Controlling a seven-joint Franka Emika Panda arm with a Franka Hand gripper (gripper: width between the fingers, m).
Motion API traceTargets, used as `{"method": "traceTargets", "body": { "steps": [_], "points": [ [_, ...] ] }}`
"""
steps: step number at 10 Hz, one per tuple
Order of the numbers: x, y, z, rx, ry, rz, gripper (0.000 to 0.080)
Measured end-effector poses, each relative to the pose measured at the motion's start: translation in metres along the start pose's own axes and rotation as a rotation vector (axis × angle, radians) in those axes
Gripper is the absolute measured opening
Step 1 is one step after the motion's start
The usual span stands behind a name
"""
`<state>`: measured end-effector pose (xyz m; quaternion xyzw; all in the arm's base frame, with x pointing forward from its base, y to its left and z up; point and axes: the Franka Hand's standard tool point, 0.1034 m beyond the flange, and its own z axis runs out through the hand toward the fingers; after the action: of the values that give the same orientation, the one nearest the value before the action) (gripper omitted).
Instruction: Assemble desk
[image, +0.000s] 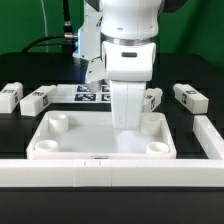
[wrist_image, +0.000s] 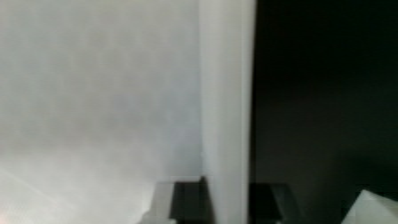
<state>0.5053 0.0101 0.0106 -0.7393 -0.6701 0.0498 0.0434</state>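
Exterior view: the panel (image: 95, 138) lies flat on the dark table (image: 15, 132), filling the centre and reaching toward 6 o'clock, rim upward. It has round sockets at its corners; one socket (image: 42, 147) shows at 8 o'clock and another socket (image: 158, 147) at 4 o'clock. The arm (image: 125, 50) comes straight down from 12 o'clock and ends right of the middle of the panel's far rim. The gripper (image: 125, 121) sits there, its tips hidden from this side.

Four legs lie on the table, apart from the panel. One leg (image: 8, 95) is at the 9 o'clock edge, with a second leg (image: 35, 98) just beside it. A third leg (image: 152, 98) lies at 2 o'clock close to the arm, and a fourth leg (image: 187, 97) at 3 o'clock. The marker board (image: 92, 95) lies flat just past the panel at 12 o'clock, partly covered by the arm. The rail (image: 100, 170) runs along 6 o'clock and turns up past 4 o'clock.

Wrist view: a thin white upright strip, the panel's rim (wrist_image: 226, 90), runs between the two dark fingertips (wrist_image: 175, 200). The gripper (wrist_image: 221, 200) is closed, pinching that rim. White panel surface lies on one side of the rim and the dark table on the other.
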Motion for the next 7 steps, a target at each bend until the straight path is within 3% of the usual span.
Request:
{"method": "traceTargets", "body": {
  "steps": [2, 7],
  "points": [
    [0.002, 0.001, 0.0, -0.001, 0.001, -0.002, 0.0072],
    [0.04, 0.006, -0.001, -0.008, 0.006, -0.044, 0.0072]
  ]
}}
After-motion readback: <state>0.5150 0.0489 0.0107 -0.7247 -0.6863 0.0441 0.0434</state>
